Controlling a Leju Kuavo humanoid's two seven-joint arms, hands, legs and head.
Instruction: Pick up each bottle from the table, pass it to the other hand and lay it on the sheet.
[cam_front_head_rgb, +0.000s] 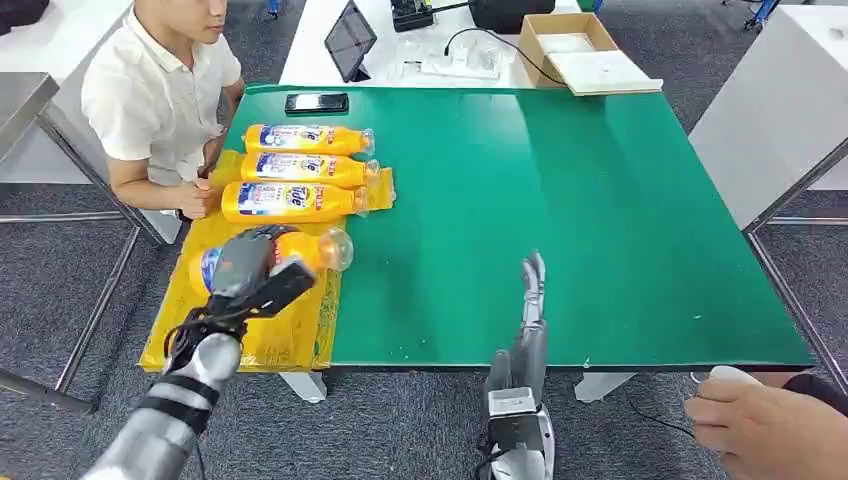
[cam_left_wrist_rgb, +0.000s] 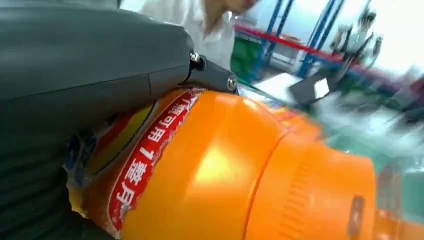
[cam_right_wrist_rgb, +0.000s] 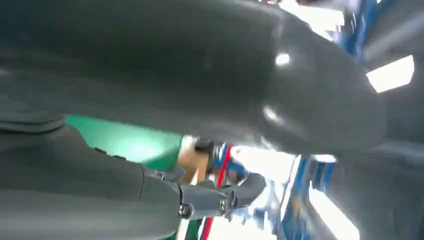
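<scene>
Grey carpet runs under a long table topped with a green mat (cam_front_head_rgb: 560, 200), and along the mat's left edge lies a crinkled yellow plastic sheet (cam_front_head_rgb: 270, 335) that hangs a little past the near left corner. On the sheet's far part we see three yellow plastic bottles with blue-and-white labels lying flat, one beside the next: the farthest bottle (cam_front_head_rgb: 305, 139), the middle bottle (cam_front_head_rgb: 308, 169) and the nearest of the three (cam_front_head_rgb: 290, 201). Each has its long axis across the table, its cap pointing right toward the middle of the mat. Our left hand (cam_front_head_rgb: 252, 270) wraps its grey thumb and dark fingers around a fourth yellow bottle (cam_front_head_rgb: 318, 249), over the sheet's near half; that bottle also lies crosswise, clear cap to the right, just nearer than the row. From the left wrist we see its orange-yellow body (cam_left_wrist_rgb: 225, 170) and red label band pressed against the hand's grey cover; whether it rests on the sheet we cannot tell. Our right hand (cam_front_head_rgb: 532, 300) holds nothing, fingers straight and together, pointing away over the near edge of the mat. A person in a white shirt (cam_front_head_rgb: 160, 90) sits at the far left corner, a hand on the sheet's edge. A black phone (cam_front_head_rgb: 316, 102) lies at the far edge. Another person's hand (cam_front_head_rgb: 760, 425) shows off the near right corner.
</scene>
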